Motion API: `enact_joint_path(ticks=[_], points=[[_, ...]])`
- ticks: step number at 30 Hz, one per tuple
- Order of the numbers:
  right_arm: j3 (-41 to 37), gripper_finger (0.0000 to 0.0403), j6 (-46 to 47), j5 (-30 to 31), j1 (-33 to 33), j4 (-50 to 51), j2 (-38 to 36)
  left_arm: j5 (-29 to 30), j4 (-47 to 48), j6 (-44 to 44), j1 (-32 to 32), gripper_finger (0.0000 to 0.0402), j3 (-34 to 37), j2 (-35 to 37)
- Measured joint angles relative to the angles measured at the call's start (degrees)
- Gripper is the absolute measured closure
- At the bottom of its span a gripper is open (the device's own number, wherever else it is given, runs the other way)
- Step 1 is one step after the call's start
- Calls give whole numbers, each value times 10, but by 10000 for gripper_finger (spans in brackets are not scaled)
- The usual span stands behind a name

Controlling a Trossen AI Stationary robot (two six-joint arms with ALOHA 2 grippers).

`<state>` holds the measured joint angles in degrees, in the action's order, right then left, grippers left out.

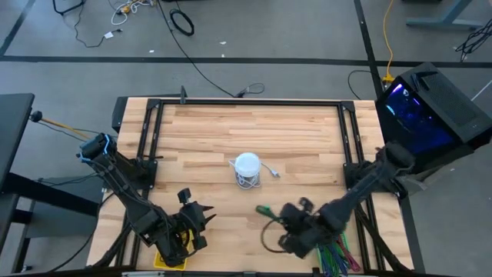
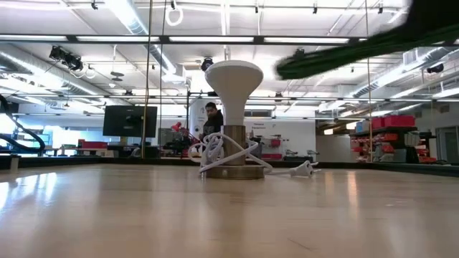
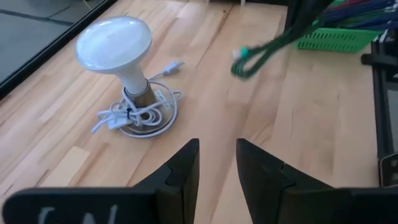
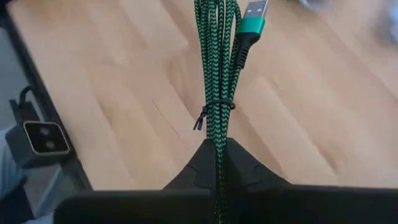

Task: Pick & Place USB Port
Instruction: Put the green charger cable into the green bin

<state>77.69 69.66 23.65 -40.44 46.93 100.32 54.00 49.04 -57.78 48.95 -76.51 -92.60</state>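
Green braided USB cable (image 4: 216, 68) is pinched in the closed right gripper (image 4: 217, 152) above the table (image 1: 307, 138) near the lamp (image 1: 247, 166), so slippage from the thin bundled grip is risked, while the left gripper (image 3: 216, 163) is parked half-open, empty.

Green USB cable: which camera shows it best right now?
Right wrist view: the green USB cable fills the frame, bundled, plug visible, pinched in the right hand. High view shows it small; left wrist view, dangling farther off; low view, a blurred streak.
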Motion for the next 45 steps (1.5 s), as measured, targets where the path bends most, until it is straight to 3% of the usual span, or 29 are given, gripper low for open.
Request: enact_joint_path(ticks=[3,8,15,26,35,38,45], points=[[0,399,125,-11,-32,75,-15,0,-9,-1,0,291,0,0],[0,399,297,-113,-77,170,-14,0,-33,-1,1,291,0,0],[0,399,405,-293,-109,236,-14,-2,-65,-1,2,291,0,0],[105,399,451,-291,-120,352,-39,-36,-73,-16,5,291,0,0],[136,399,558,-367,-166,281,-18,-27,-71,-5,13,291,0,-36],[136,399,563,-369,-176,256,-4,-27,-71,-1,9,291,0,-50],[136,399,567,-361,-178,301,13,-30,-73,-15,0,291,0,-58]])
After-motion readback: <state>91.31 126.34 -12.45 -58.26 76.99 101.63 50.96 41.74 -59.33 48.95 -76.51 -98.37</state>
